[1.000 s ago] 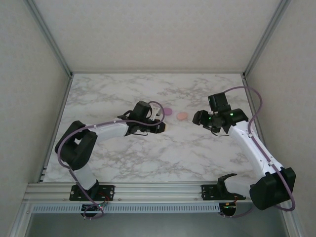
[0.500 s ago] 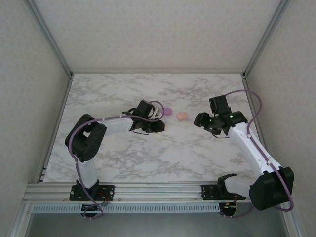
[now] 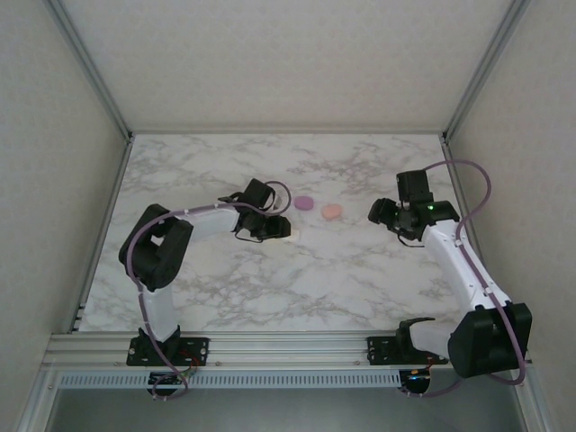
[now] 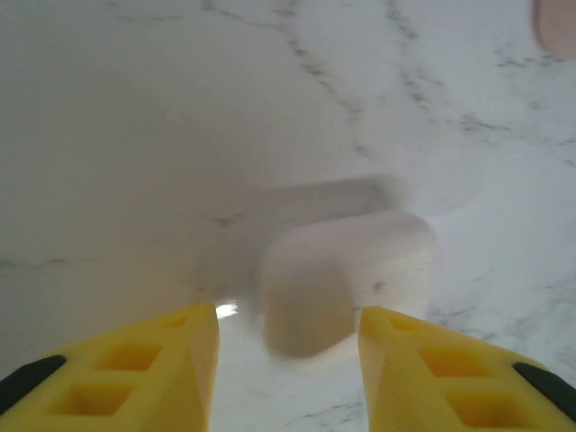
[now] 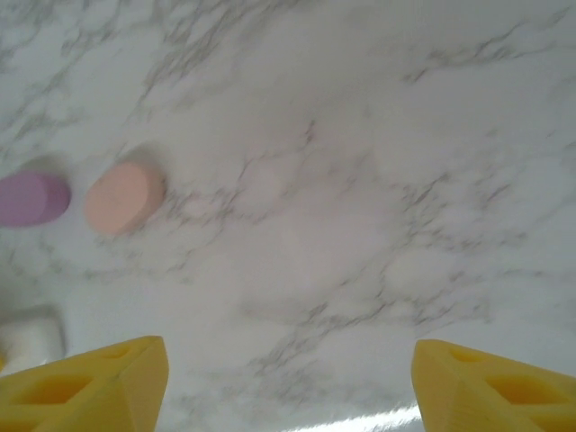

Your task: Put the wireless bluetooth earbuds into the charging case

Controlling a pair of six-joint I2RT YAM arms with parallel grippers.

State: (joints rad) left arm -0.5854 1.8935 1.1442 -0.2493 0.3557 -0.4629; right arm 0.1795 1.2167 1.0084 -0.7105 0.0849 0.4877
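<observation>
right gripper [image 5: 290, 382] has backed off from the orange case [image 5: 124, 196], jaws apart, empty; left gripper [image 4: 288, 337], jaws apart, has just set down the white case [image 4: 346, 279], likely backing off next.

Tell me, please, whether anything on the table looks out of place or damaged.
Nothing stands out. The purple case and the pink-orange case lie flat, apart, and the white case sits between the open fingers of the left hand.

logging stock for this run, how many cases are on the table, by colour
purple case: 1
orange case: 1
white case: 1
total: 3
</observation>
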